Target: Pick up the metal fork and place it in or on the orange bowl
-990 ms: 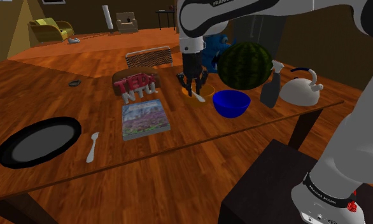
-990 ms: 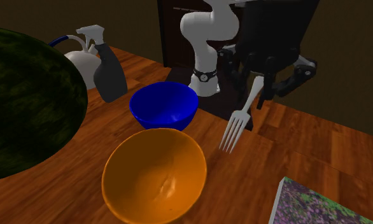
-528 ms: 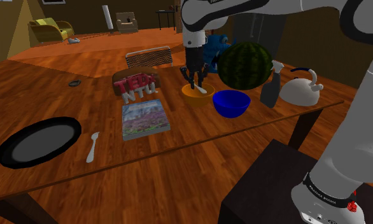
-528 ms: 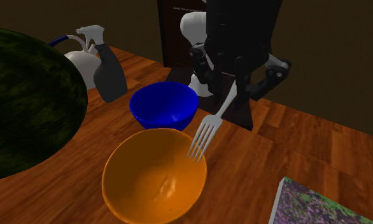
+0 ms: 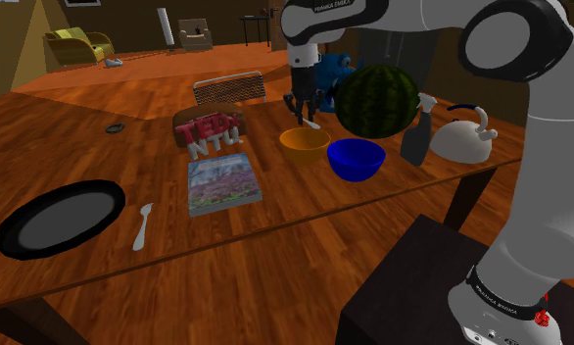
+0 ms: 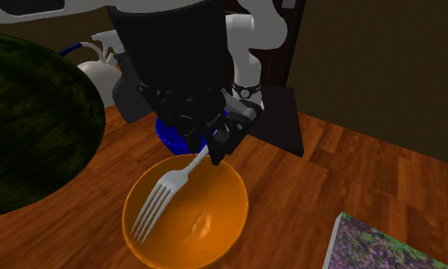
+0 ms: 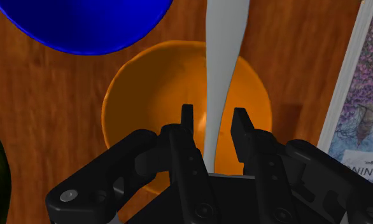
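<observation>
Above the orange bowl (image 7: 131,127), the fork (image 7: 221,63) slants between parted fingers of the claw (image 7: 214,118), touching neither.

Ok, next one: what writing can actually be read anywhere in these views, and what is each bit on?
"FRANKA EMIKA": on the white arm, upper link, shoulder view.
"FRANKA EMIKA": on the base band above the stand; tiny, barely legible.
"TEEN" over "NTU", roughly: raised white letters on the red block; exact letters uncertain.
"...ARNIN...": cut-off word on the book, wrist view; its other cover print is too small to read.
</observation>
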